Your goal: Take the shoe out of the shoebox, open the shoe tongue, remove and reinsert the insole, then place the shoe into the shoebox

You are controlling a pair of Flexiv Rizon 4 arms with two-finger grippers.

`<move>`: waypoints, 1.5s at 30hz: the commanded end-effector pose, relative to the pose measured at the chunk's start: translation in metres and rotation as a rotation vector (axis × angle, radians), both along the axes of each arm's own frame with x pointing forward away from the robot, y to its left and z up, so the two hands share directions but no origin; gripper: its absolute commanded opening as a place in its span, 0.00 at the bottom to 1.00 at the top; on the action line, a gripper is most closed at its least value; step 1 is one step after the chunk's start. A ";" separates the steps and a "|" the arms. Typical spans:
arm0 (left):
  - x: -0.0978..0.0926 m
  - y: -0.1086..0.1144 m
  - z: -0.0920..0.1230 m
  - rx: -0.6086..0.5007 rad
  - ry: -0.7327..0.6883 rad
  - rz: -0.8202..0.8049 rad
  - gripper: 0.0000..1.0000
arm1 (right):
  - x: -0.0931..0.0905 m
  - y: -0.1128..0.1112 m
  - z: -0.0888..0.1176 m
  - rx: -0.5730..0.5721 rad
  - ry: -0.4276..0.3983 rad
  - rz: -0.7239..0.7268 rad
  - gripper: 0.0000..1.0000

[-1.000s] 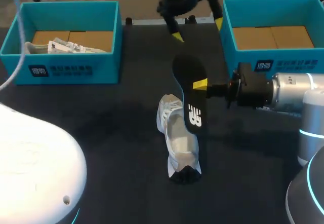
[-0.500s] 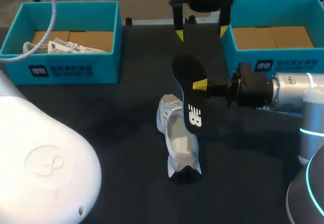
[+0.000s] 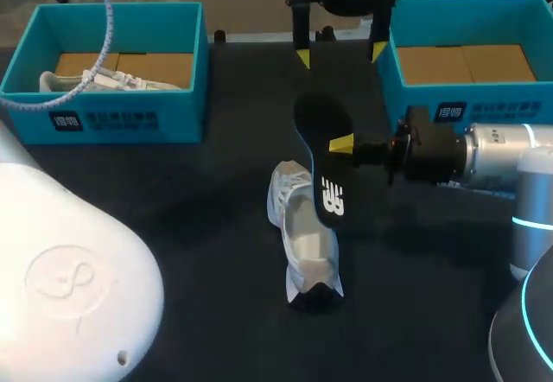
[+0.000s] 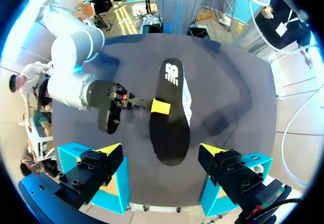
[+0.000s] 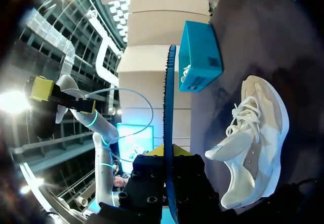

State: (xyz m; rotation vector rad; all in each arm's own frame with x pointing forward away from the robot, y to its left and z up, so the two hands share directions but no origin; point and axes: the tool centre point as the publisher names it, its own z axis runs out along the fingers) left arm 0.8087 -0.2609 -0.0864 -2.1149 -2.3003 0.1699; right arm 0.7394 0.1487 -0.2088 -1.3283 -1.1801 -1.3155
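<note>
**Black insole pinched edgewise above the shoe**

The right claw (image 3: pixel 343 146) is closed on one long edge of the insole (image 3: pixel 322 170), about mid-length, with one yellow tip lying on its dark face. Its wrist view shows the insole edge-on between the fingers, so both sides are gripped. The insole hangs at the frame's centre. Its lower end overlaps the white shoe (image 3: pixel 308 248), which lies on the desk (image 3: pixel 199 226) just below centre. The left claw (image 3: pixel 340 54) sits at top centre, spread wide and holding nothing, beyond the insole's far end.

The insole looks thin, light and floppy. Held at one spot, its ends will likely sag or twist, so a second hold near a free end should steady it. The shoe looks soft and light and may slide when pushed, so its collar seems the firmest place to brace. The upper-left shoebox (image 3: pixel 183 116) holds a second shoe (image 3: pixel 104 79), and the upper-right shoebox (image 3: pixel 505 110) shows only its cardboard floor.
</note>
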 end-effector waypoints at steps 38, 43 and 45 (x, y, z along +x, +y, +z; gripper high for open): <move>-0.011 0.083 -0.040 -0.948 -0.023 0.072 1.00 | -0.001 0.002 -0.001 -0.001 0.000 -0.003 0.00; -0.012 0.091 -0.050 -1.047 -0.042 0.083 1.00 | -0.001 0.002 -0.001 -0.001 0.000 -0.003 0.00; -0.012 0.091 -0.050 -1.047 -0.042 0.083 1.00 | -0.001 0.002 -0.001 -0.001 0.000 -0.003 0.00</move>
